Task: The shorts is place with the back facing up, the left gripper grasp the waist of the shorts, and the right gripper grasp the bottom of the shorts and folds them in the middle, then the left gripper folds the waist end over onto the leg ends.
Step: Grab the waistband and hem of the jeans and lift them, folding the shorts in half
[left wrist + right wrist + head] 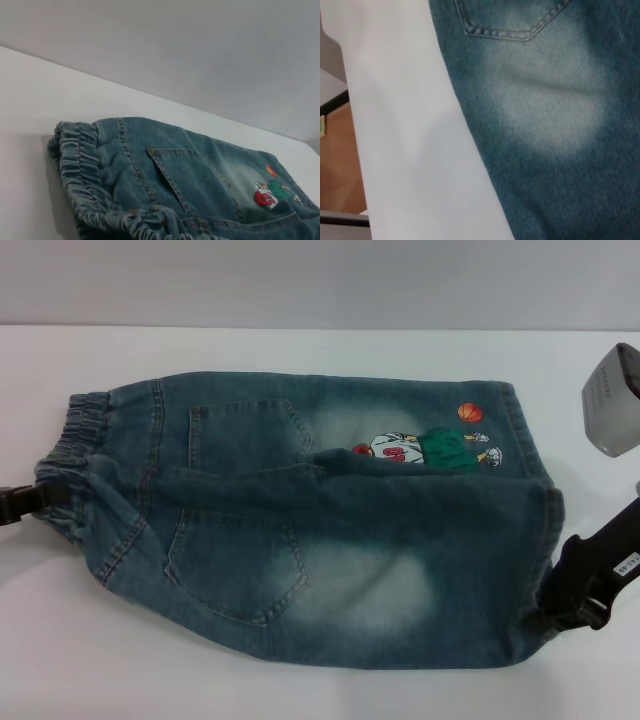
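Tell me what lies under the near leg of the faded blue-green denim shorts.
The near leg of the shorts overlaps the far leg, covering the lower part of the cartoon basketball print. Beneath that is the white table. Anything else under the denim is hidden.

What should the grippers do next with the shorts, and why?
Probably lift both ends together and carry the near half over the far half. The left gripper is at the waist and the right gripper at the bottom, both on the near side, while a near layer of denim already lies over the middle of the shorts, so the lengthwise fold looks only partly done.
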You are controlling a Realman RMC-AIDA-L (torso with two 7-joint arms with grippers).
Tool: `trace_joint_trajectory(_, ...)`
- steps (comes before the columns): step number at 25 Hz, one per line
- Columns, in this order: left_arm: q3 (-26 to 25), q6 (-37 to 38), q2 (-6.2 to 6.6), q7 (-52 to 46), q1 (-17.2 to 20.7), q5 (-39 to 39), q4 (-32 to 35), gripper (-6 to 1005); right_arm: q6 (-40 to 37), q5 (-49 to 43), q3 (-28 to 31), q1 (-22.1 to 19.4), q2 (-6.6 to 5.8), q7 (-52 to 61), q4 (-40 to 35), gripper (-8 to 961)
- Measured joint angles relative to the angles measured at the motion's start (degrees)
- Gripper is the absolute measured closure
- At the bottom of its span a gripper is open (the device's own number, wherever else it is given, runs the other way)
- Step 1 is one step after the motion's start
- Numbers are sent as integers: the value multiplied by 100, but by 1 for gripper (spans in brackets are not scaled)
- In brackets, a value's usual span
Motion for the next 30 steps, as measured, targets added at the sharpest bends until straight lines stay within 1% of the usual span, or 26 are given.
trace_joint_trajectory(1, -3, -1, -3, 2, 0, -5, 0, 848, -2, -6, -6, 4, -5, 0, 0, 676)
trace_joint_trajectory(7, -31, -4, -37, 72, -7, -31, 5, 844, -79, -43, -7, 0, -28, 7, 0, 878)
trace_joint_trajectory(10, -66, -4, -49, 89, -38, -31, 9, 842, -242, -38, 34, -67, -14, -49, -74, 923)
trace_joint_trajectory(12, -81, -3, -51, 97, -53, -31, 9, 841, -405, 2, 54, -205, 44, -126, -327, 953)
trace_joint_trajectory(16, -264, 30, -14, 103, -56, -31, 11, 839, -704, 236, 130, -591, 197, -356, -1102, 954)
trace_joint_trajectory(18, -429, 96, 19, 102, -56, -32, 22, 837, -757, 458, 276, -739, 224, -477, -1380, 954)
trace_joint_trajectory(23, -833, 349, 43, 97, -6, -35, 144, 834, -757, 1003, 1055, -994, 225, -1023, -1637, 954)
trace_joint_trajectory(28, -1146, 479, 57, 96, 76, -38, 160, 831, -623, 1475, 1816, -1103, 202, -1537, -1635, 955)
trace_joint_trajectory(30, -1216, 483, 60, 96, 97, -38, 161, 830, -460, 1607, 2124, -1131, 201, -1724, -1608, 955)
